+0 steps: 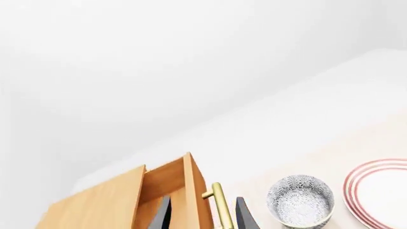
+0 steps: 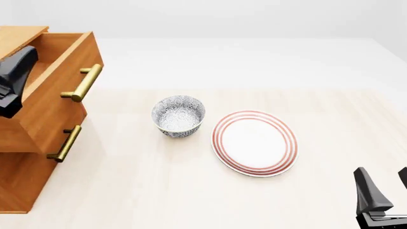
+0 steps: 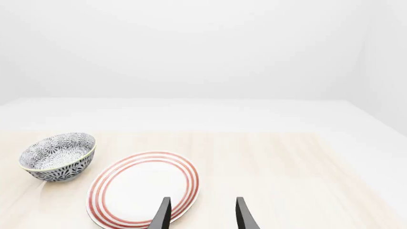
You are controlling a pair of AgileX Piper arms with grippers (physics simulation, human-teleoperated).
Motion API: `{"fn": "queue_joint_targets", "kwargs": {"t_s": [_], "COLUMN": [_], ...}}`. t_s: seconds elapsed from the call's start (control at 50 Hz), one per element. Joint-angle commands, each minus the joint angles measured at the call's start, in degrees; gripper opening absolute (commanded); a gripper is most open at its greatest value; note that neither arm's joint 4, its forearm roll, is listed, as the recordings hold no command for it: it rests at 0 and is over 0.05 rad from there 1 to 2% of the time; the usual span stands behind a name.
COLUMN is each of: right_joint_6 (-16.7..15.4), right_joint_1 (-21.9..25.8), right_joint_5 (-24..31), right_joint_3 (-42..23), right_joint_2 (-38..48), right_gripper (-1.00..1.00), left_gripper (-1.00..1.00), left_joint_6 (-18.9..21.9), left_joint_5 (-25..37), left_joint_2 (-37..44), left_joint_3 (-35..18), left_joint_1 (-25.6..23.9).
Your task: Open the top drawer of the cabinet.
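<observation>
One top drawer juts out of your cabinet at the bench's left, your left jaws spread either side of its front panel beside the brass handle, while your right jaws hang open, empty, well to the right of the plate.

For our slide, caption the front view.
Top drawer pulled out of the cabinet; bowl and plate alongside.
</observation>
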Motion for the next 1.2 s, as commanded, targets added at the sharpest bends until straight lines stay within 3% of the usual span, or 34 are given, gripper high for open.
{"fn": "queue_joint_targets", "kwargs": {"t_s": [0.02,0.2,0.28,0.4,0.9,1.2], "right_joint_6": [0.00,0.00,0.01,0.00,-0.01,0.00], "right_joint_1": [0.00,-0.01,-0.03,0.01,0.01,0.00], "right_joint_5": [0.00,0.00,0.00,0.00,0.00,0.00], "right_joint_3": [0.00,0.00,0.00,0.00,0.00,0.00], "right_joint_2": [0.00,0.00,0.01,0.00,0.00,0.00], "right_gripper": [1.00,1.00,1.00,1.00,1.00,1.00], "left_gripper": [1.00,1.00,1.00,1.00,1.00,1.00], "left_joint_6": [-6.25,-9.83,-9.56,-13.43,-17.25,-20.36], "left_joint_5": [8.83,13.36,15.87,19.21,32.41,36.83], "left_joint_2": [0.51,2.94,4.29,5.19,9.38,11.77], "left_joint_3": [-5.33,-8.39,-9.92,-12.54,-19.77,-22.91], "left_joint_1": [1.89,2.80,3.48,3.69,7.38,4.98]}}
